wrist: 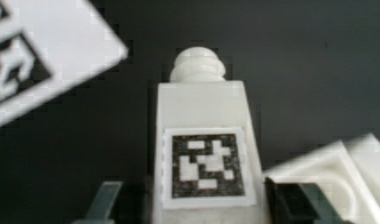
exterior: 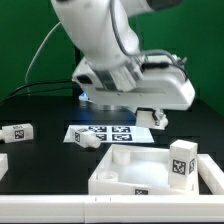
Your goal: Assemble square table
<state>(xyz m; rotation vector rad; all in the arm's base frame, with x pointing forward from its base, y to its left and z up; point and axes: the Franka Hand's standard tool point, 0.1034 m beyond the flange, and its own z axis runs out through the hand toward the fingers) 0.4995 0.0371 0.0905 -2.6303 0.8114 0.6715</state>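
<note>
While the leg (wrist: 205,130) is held up above the dark surface (wrist: 89,130) beside the tabletop (exterior: 125,160), the jaws are pinching its sides, seemingly leaving its narrow tip free for later insertion.

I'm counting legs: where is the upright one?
Exterior view, right side: the upright leg stands on the tabletop's corner, right of the marker board.

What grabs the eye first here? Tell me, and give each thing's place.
The big white robot arm fills the top of the exterior view, its gripper low beside the marker board. The wrist view shows a tagged white leg between the gripper's fingers. In the exterior foreground sits the white tabletop, with an upright leg at its corner on the exterior view's right.
</note>
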